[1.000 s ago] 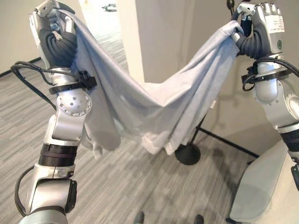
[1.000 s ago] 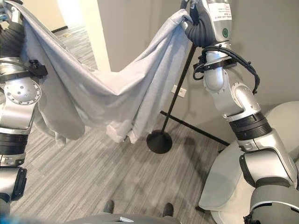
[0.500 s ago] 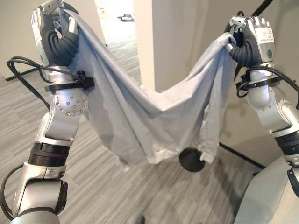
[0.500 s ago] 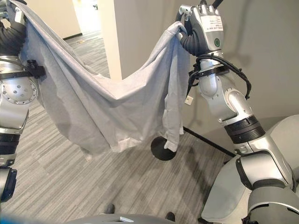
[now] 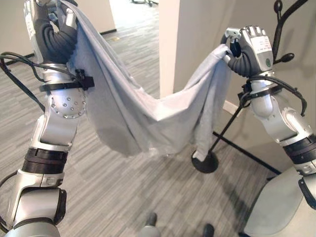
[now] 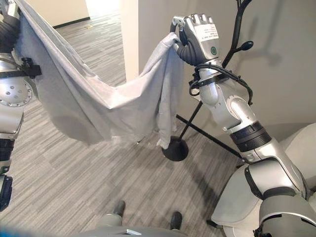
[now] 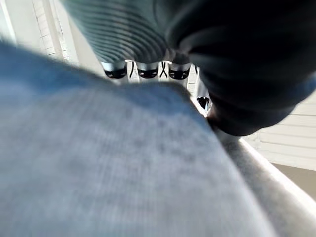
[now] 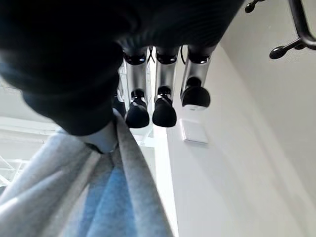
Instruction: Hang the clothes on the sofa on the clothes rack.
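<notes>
— Up at the left, what does the robot have hold of?

— At the top left the left hand (image 5: 49, 27) is raised high with one end of a pale grey garment (image 5: 143, 116) gripped in it. The cloth covers much of the hand, and its wrist view shows fabric lying across the fingertips, but the fingers are curled on it.

— And across the middle?

— The garment sags in a deep swag between the two arms, its lower edge hanging above the grey floor (image 5: 123, 197), clear of it.

— Then the right?

— The right hand (image 6: 195, 39) pinches the other end between thumb and curled fingers. Just beyond it stands the black clothes rack (image 6: 237, 29), its pegs near the hand but not touching the cloth.

— So how far along is it?

— Lifted off the sofa (image 6: 232, 197) and carried over, it seems; the hanging itself is not yet done. No part of the garment rests on a peg.
</notes>
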Tool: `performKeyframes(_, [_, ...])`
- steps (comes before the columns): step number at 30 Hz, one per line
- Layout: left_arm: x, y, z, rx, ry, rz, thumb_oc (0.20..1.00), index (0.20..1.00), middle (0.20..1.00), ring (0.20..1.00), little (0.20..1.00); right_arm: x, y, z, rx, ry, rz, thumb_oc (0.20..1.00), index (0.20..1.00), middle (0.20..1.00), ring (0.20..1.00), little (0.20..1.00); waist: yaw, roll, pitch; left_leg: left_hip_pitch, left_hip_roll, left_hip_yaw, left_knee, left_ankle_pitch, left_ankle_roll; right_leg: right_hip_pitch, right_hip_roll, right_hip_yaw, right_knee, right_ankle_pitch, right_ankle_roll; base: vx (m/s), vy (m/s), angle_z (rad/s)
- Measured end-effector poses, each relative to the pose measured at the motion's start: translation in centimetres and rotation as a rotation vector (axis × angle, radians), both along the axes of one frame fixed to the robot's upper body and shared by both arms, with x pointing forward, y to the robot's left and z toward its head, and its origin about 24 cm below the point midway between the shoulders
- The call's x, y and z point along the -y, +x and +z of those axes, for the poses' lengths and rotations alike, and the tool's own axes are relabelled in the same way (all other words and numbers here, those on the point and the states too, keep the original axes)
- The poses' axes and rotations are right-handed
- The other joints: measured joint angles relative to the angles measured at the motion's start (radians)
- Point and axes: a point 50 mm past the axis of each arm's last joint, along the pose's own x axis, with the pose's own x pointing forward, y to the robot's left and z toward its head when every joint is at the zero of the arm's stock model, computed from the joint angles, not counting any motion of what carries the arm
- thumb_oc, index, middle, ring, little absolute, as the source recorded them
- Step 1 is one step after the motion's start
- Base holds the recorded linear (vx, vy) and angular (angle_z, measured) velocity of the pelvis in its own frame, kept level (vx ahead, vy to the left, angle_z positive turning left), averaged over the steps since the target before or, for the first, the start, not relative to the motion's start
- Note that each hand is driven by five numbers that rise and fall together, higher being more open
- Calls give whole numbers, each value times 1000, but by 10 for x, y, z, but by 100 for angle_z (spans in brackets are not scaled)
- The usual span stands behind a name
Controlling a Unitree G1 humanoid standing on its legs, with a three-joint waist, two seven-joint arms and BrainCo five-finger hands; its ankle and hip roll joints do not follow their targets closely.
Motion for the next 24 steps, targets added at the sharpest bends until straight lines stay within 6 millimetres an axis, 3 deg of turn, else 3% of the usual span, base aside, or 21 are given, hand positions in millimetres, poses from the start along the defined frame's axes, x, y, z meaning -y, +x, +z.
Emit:
performKeyframes(5, [0, 0, 0, 0, 4, 2, 200, 200, 200, 200, 200, -5, -1, -10, -28, 64, 22, 200, 200, 200, 200, 200, 3, -43, -34, 30, -3, 22, 1, -24, 6, 18, -6, 1, 3, 19, -4, 83, 41, -10])
performKeyframes(6, [0, 0, -1, -6, 2, 5, 200, 200, 200, 200, 200, -5, -1, -12, -39, 70, 23, 200, 200, 200, 200, 200, 4, -52, -42, 39, 3, 27, 1, -29, 4, 22, 0, 4, 3, 61, 21, 64, -6, -14])
performKeyframes(12, [-2, 3, -14, -49, -28, 11, 200, 200, 200, 200, 200, -2, 1, -18, -64, 70, -1, 200, 200, 200, 200, 200, -3, -21, -44, 76, 44, 44, -24, -32, -1, 32, 41, 11, 4, 61, 22, 19, -31, -14])
performKeyframes(24, [-5, 4, -24, -86, -42, 27, 200, 200, 200, 200, 200, 2, 4, -24, -92, 74, -23, 200, 200, 200, 200, 200, -5, 20, -53, 100, 67, 55, -53, -14, -16, 36, 61, 16, 3, 62, 12, -33, -32, -3])
